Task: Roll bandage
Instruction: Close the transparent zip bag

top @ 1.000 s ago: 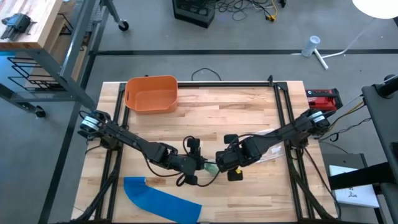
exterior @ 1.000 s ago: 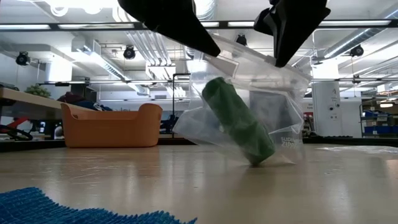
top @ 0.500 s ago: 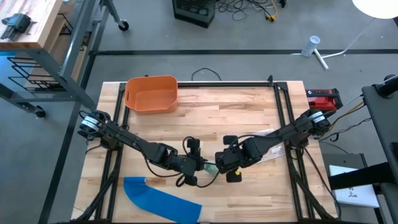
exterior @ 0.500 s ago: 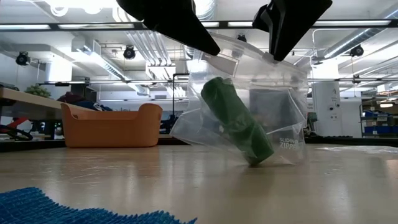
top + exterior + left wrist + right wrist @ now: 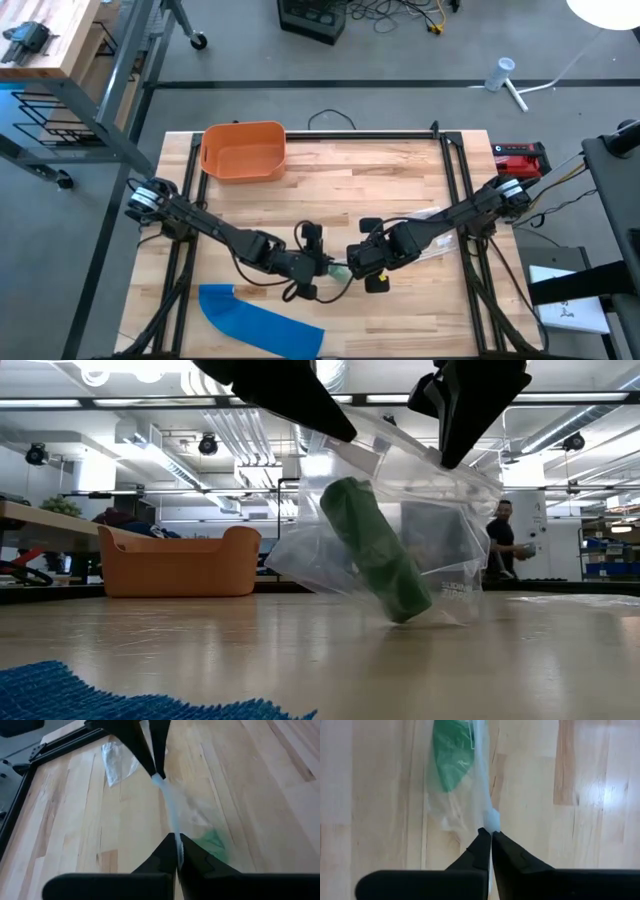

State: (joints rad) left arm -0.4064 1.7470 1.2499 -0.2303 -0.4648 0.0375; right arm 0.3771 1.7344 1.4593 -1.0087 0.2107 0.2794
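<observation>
Now | L+R jaws pinched on bag (image 5: 440, 550) rim | low view: green roll (image 5: 375, 563) tilted inside

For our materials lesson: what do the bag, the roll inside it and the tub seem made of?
Zip bag: thin clear plastic film, glossy, creased. Green bandage roll: probably soft matte fabric; hard to confirm through the film. Orange tub: likely moulded plastic, smooth, evenly coloured.

the bag (image 5: 400, 550) sits mid-surface (image 5: 400, 180) with the roll (image 5: 375, 560) tilted inside it, between the left pincer (image 5: 322, 268) and right pincer (image 5: 352, 266). the bin (image 5: 243, 150) lies behind at left, the cloth (image 5: 255, 320) in front.
</observation>
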